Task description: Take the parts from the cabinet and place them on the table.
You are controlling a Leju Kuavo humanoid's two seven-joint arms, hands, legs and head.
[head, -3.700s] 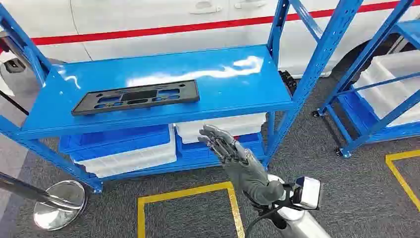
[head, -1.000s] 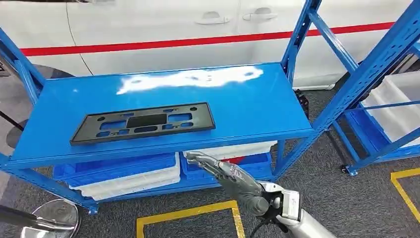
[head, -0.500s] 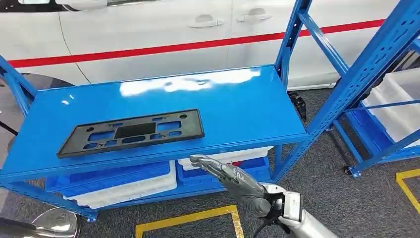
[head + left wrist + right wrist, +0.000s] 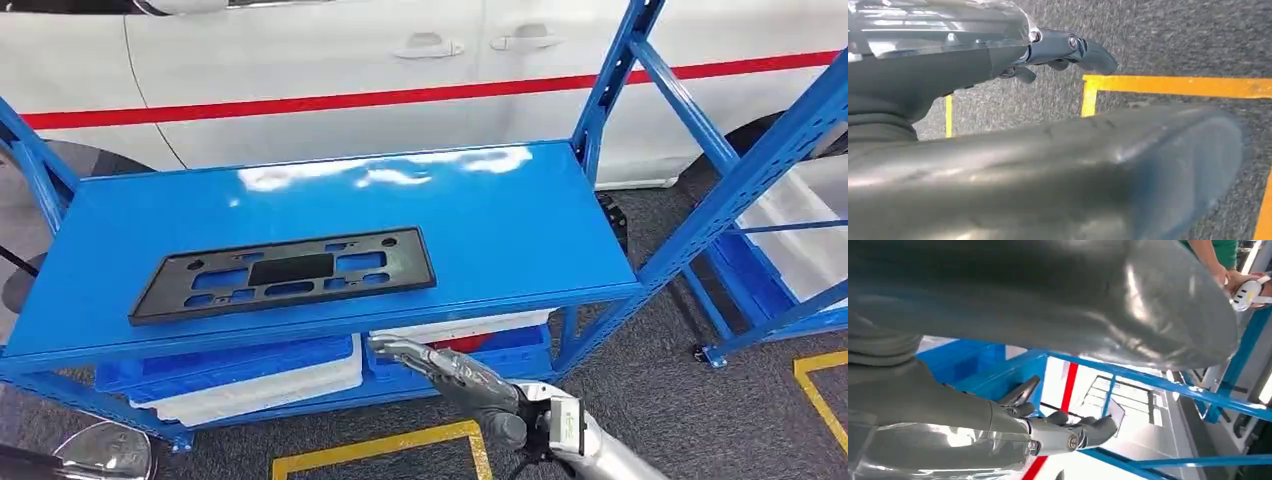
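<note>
A flat black plastic frame with several cut-outs (image 4: 285,273) lies on the top shelf of the blue rack (image 4: 520,220), left of centre near the front edge. My right hand (image 4: 450,375) is stretched out flat and empty just below and in front of that shelf's front edge, right of the frame and apart from it. In the right wrist view the right hand (image 4: 1048,435) reaches under the blue shelf with its fingers extended. My left hand (image 4: 998,60) hangs over the floor, fingers straight, holding nothing.
White and blue bins (image 4: 250,375) fill the lower shelf. A second blue rack with a white bin (image 4: 800,230) stands at the right. A white car (image 4: 300,60) is behind. A chrome stand base (image 4: 100,455) and yellow floor tape (image 4: 380,445) lie near. A person's hand holds a white device (image 4: 1248,287).
The camera has moved closer, so the rack sits lower and larger in the picture. My right hand has dropped and turned slightly, and is now low under the shelf's front edge. The black frame stays put.
</note>
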